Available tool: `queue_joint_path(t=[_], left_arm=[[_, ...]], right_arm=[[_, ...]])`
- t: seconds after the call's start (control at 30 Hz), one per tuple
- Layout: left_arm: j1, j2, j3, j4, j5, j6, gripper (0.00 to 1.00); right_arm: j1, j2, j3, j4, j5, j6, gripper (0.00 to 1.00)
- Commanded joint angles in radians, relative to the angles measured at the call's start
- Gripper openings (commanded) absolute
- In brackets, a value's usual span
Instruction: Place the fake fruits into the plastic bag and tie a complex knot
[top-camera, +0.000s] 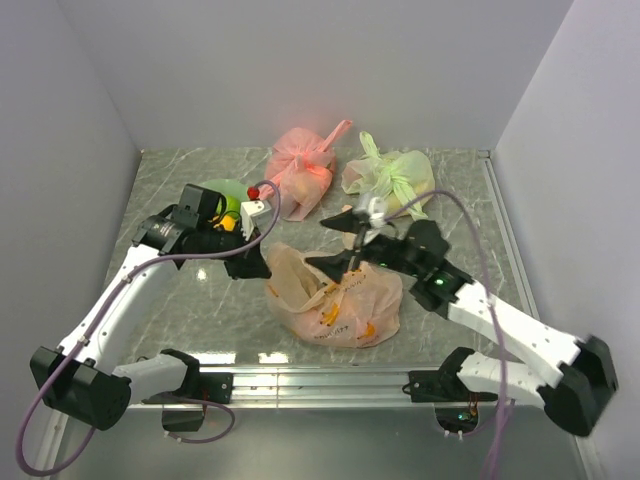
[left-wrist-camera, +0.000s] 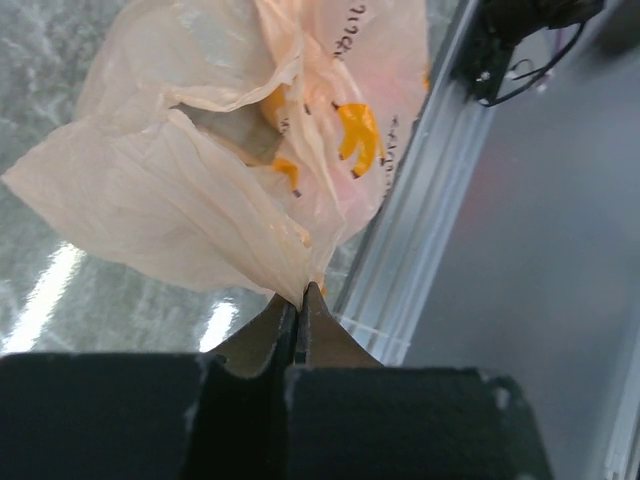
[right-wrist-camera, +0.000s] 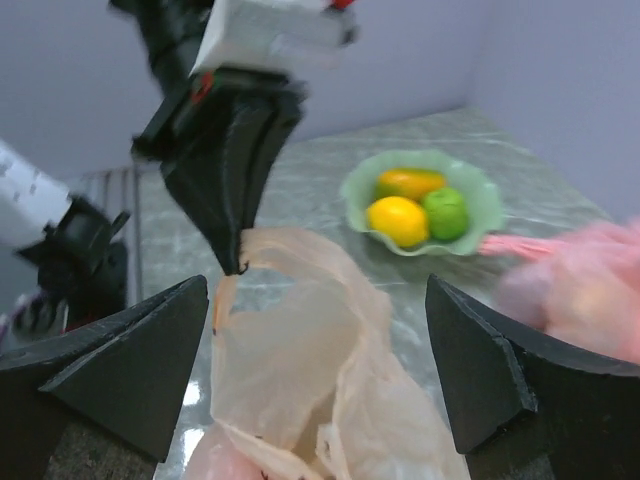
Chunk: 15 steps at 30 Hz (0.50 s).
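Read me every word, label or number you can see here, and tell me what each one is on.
Bag, dark lettering near its edge: blurred and askew, unreadable.
Bag, orange marks: a printed design, no legible letters.
No other text can be made out.

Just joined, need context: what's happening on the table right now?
The left claw is shut on an edge of the pale orange plastic bag, holding it up. The right claw hangs open right by the bag, gripping nothing. Three fake fruits, orange, yellow and green, sit in the green dish, so loading isn't finished and the bag is untied.
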Motion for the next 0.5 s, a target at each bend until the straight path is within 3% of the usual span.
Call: queue_joint_path(t=[0.0,0.27,0.47], left_arm=[[0.003,0.009,0.037,-0.015,0.091,-0.031,0.0],[0.003,0.04,0.05,-0.047,0.108,0.016,0.0],[0.003,0.032,0.05,-0.049,0.144,0.044,0.0]], right_arm=[[0.064,0.132,0.051,0.206,-0.109,-0.109,0.96],[0.196,0.288,0.022,0.334,-0.163,-0.319,0.98],[0.213,0.367,0.037,0.363,-0.151,-0.305,0.98]])
